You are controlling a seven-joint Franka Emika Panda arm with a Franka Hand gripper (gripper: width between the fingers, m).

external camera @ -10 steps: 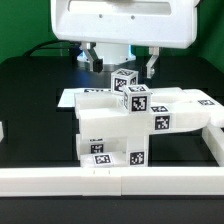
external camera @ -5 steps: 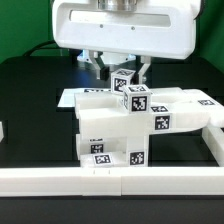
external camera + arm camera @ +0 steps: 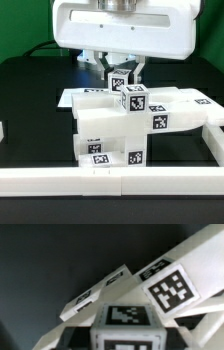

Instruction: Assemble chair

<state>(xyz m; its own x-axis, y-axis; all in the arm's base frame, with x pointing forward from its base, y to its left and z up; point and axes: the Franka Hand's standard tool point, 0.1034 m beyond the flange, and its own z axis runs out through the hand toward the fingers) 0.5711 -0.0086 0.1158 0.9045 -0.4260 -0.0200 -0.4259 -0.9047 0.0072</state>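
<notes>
Two fingers [image 3: 108, 67] of gripper [image 3: 122, 69] pinched against small tagged leg block [image 3: 121, 80], seen at rear of white chair parts cluster [image 3: 110, 125]. Sat on black table [image 3: 30, 110], just behind long white border rail [image 3: 110, 181]. Held no container anywhere. Filled wrist view with tagged blocks [image 3: 165, 288].

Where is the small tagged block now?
In the exterior view, the small block sits centre, between the fingers of the pincer, just above the stacked chair parts.
</notes>
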